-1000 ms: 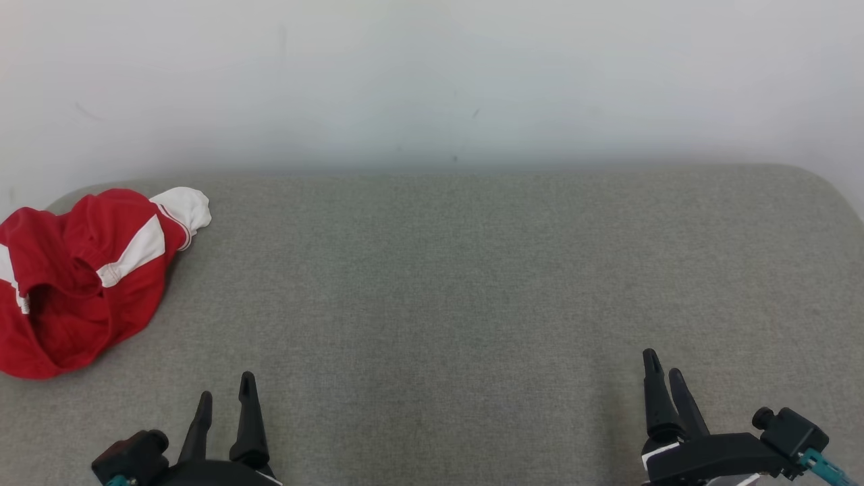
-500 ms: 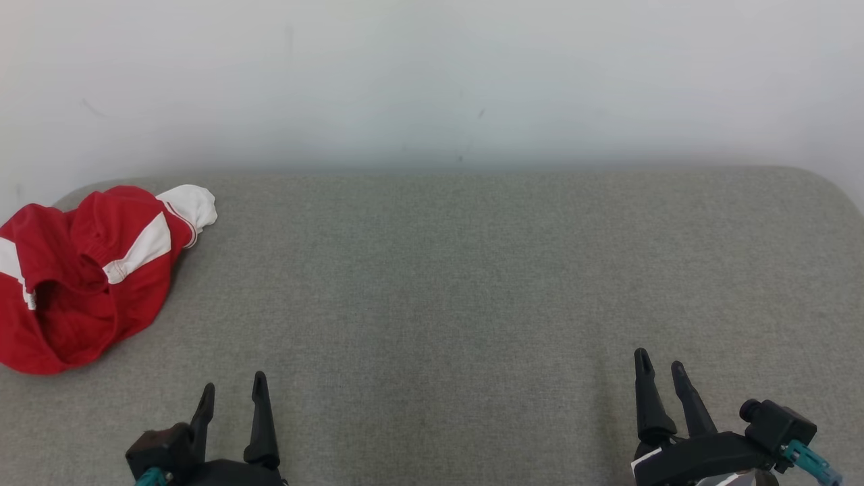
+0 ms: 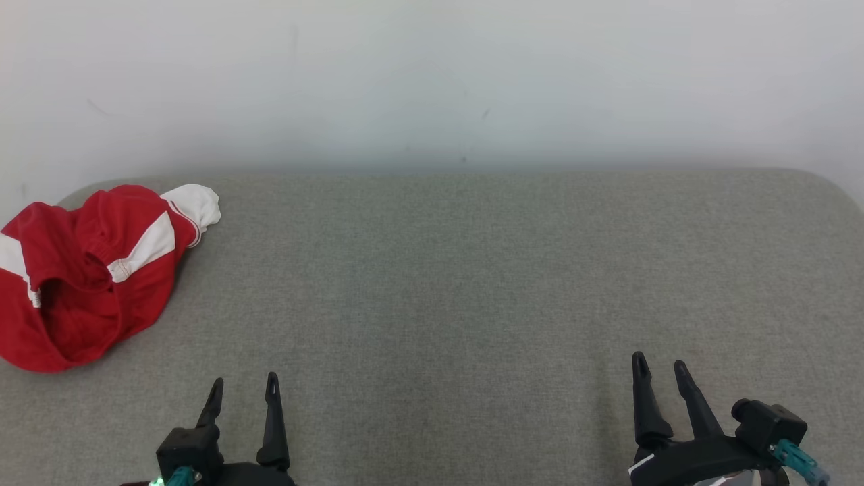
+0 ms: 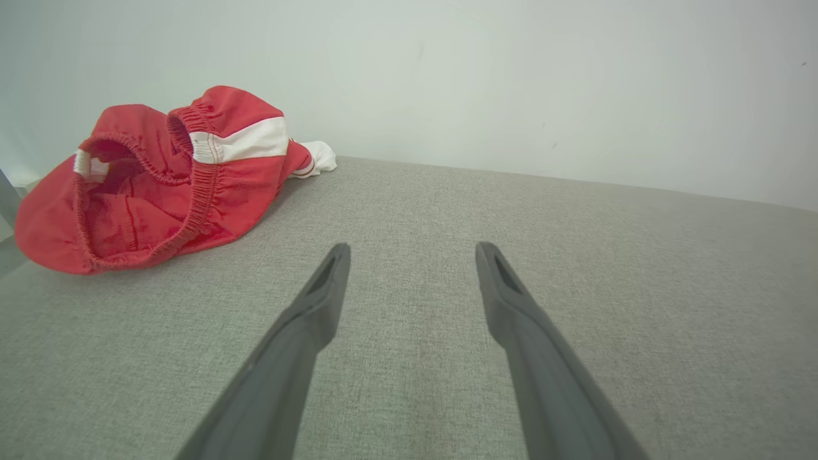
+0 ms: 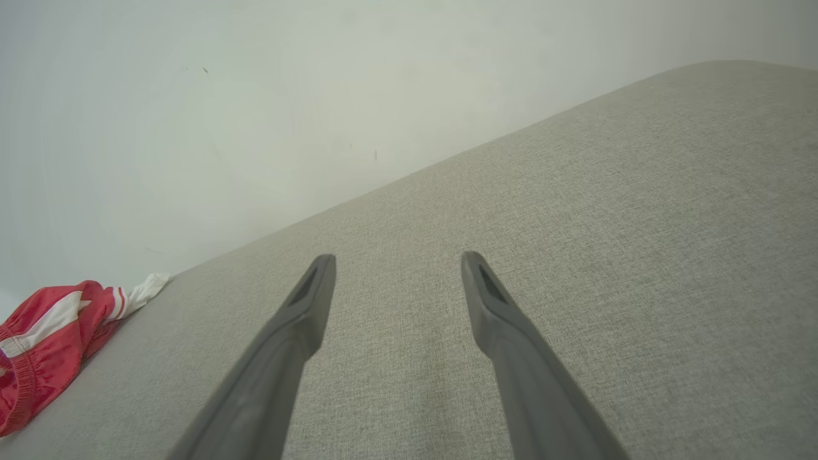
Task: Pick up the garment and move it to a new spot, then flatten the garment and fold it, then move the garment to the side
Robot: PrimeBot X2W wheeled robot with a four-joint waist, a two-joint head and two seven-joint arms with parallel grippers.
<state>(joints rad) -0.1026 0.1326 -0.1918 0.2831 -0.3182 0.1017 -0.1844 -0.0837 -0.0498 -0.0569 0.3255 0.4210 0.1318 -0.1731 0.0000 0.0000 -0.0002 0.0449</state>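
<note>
garment (image 3: 88, 270): crumpled red, white-striped | surface (image 3: 472, 283): grey woven, rounded corners

Grey woven-fabric surface (image 3: 432, 283): fills foreground and middle ground, fine even weave, far right corner (image 3: 827, 181) rounded. Off-white wall (image 3: 432, 81): rises directly behind surface's far edge, matte, plain, marked by few dark specks (image 3: 486, 113) and faint scuffs. Soft shadow band along junction. Light even, diffuse.
</note>
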